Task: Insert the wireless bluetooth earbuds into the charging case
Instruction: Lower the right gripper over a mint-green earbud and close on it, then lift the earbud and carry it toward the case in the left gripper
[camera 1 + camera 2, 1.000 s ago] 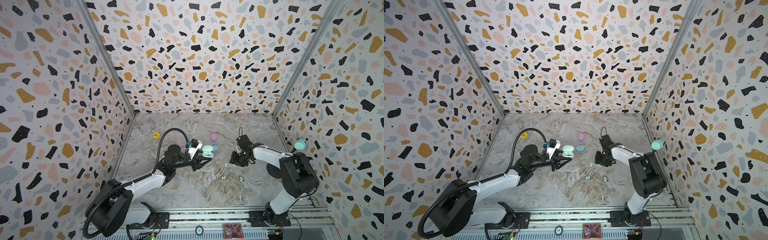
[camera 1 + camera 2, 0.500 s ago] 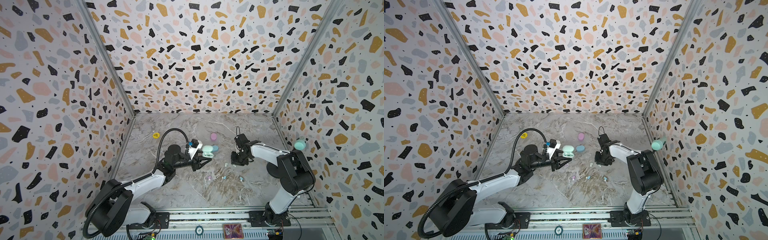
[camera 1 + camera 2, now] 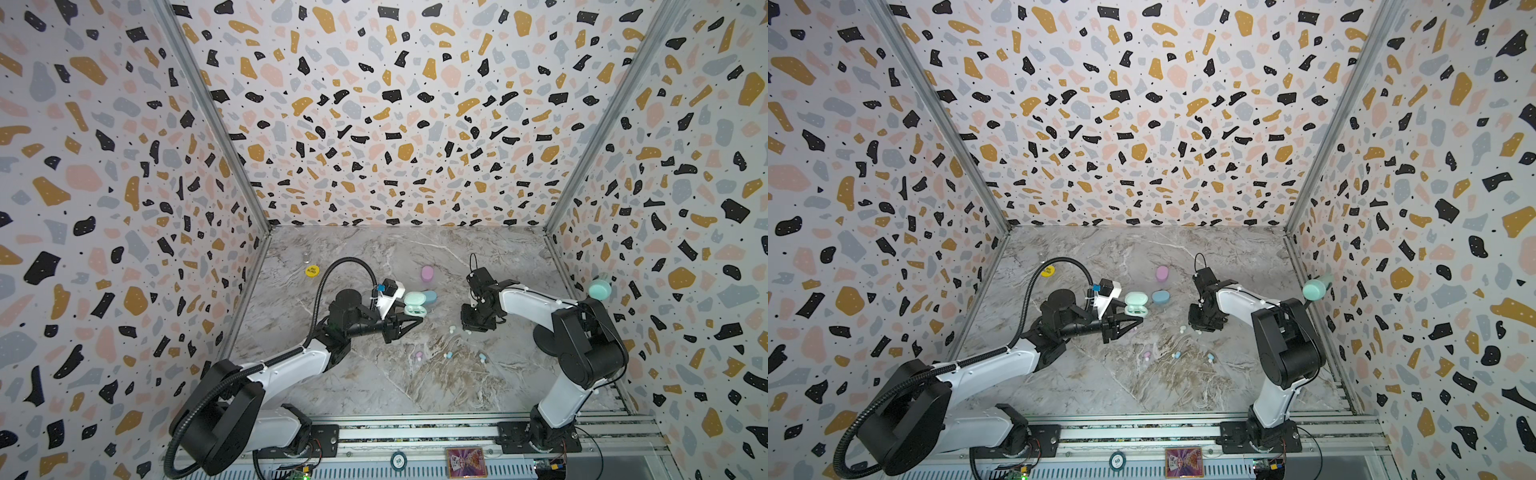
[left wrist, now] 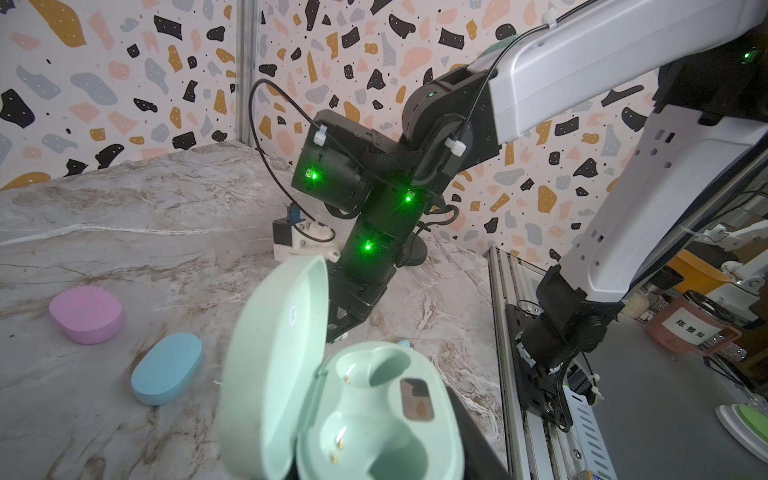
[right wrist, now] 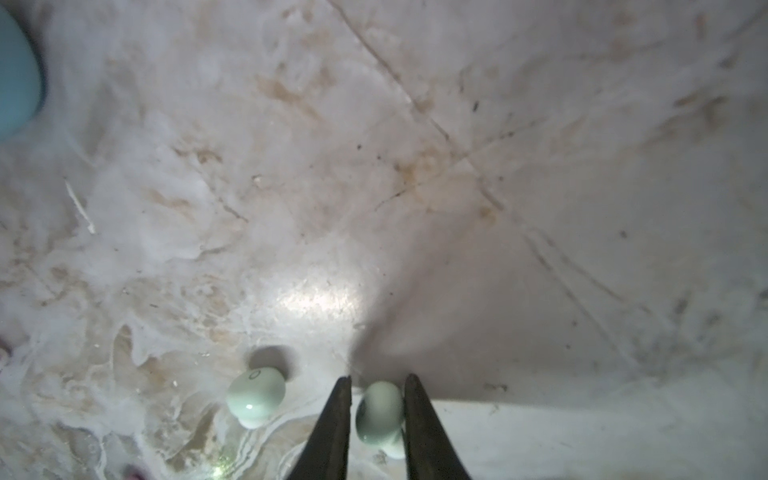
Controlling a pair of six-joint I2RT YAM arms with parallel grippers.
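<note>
My left gripper [image 3: 419, 319] is shut on the mint charging case [image 4: 374, 419], held lid-open with both sockets empty; a dark finger [image 4: 478, 440] shows beside it. The case [image 3: 414, 303] hangs left of centre. My right gripper [image 5: 378, 377] points down at the marble floor, its fingers part open on either side of a mint earbud [image 5: 379, 411]. A second mint earbud [image 5: 255, 397] lies loose beside it. In both top views the right gripper [image 3: 471, 328] stands over these buds. Pink [image 3: 419, 355] and blue earbuds [image 3: 448, 355] [image 3: 482, 357] lie nearer the front.
A shut pink case [image 3: 427, 273] and a shut blue case [image 3: 430, 296] lie behind the mint one. A yellow disc [image 3: 312, 270] sits at the back left. A mint knob [image 3: 599, 289] sticks out of the right wall. Terrazzo walls enclose three sides; a metal rail [image 3: 415, 432] runs along the front.
My right gripper's jaws have narrowed around the mint earbud and its wrist has shifted slightly. The left arm and the mint case have stayed still.
</note>
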